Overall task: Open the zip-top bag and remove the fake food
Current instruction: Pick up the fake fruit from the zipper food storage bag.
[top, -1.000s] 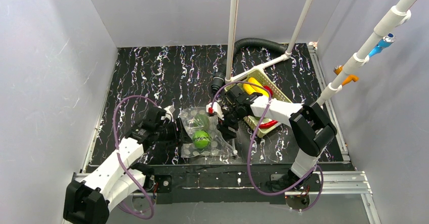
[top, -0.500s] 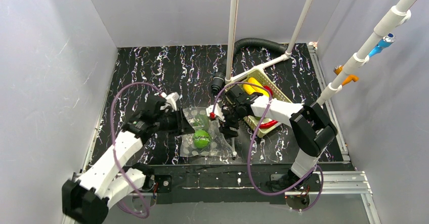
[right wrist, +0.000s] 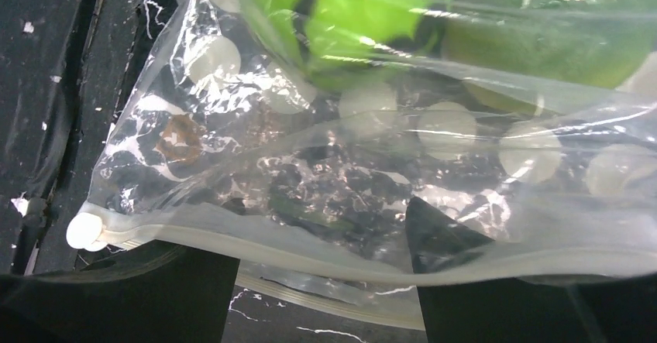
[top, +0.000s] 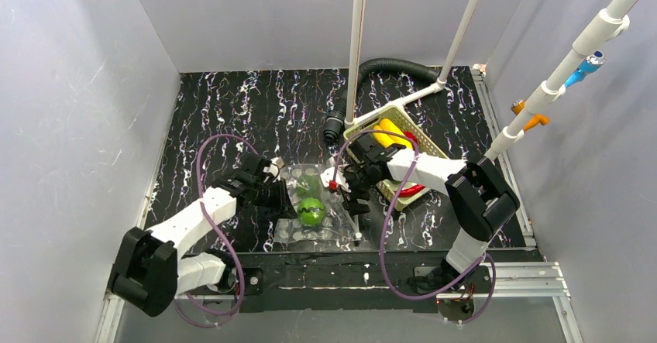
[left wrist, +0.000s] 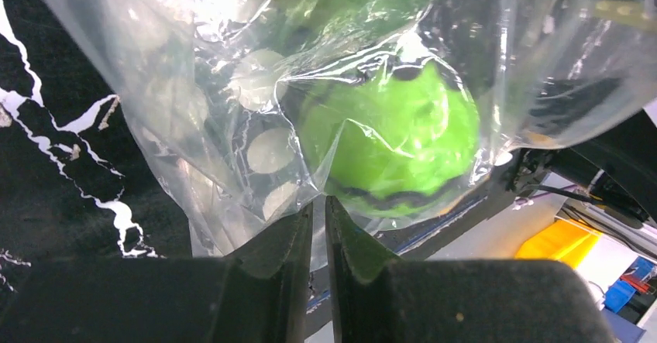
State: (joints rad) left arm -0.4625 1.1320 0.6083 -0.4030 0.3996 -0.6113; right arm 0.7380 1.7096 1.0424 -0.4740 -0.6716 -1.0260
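Observation:
The zip-top bag [top: 314, 211], clear with white dots, lies flat near the front middle of the table. Inside it are a bright green round fruit [top: 311, 212] and a darker green piece [top: 310, 184]. My left gripper [top: 288, 204] is at the bag's left edge. In the left wrist view its jaws [left wrist: 318, 204] pinch the bag's film [left wrist: 217, 87] just below the green fruit [left wrist: 395, 134]. My right gripper [top: 352, 197] stands open at the bag's right edge. There the zip strip [right wrist: 310, 254] lies across both fingers, with one fingertip [right wrist: 442, 231] seen through the plastic. The fruit [right wrist: 349, 18] lies beyond.
A pale green slotted basket [top: 419, 149] stands right of the bag, holding a yellow banana [top: 390, 135] and a red piece [top: 411, 190]. A black hose [top: 387, 67] and white poles [top: 358, 49] stand behind. Grey walls close in on the left, right and back.
My left arm swung in toward the bag and its jaws closed on the bag's left edge. The right gripper widened a little at the zip edge.

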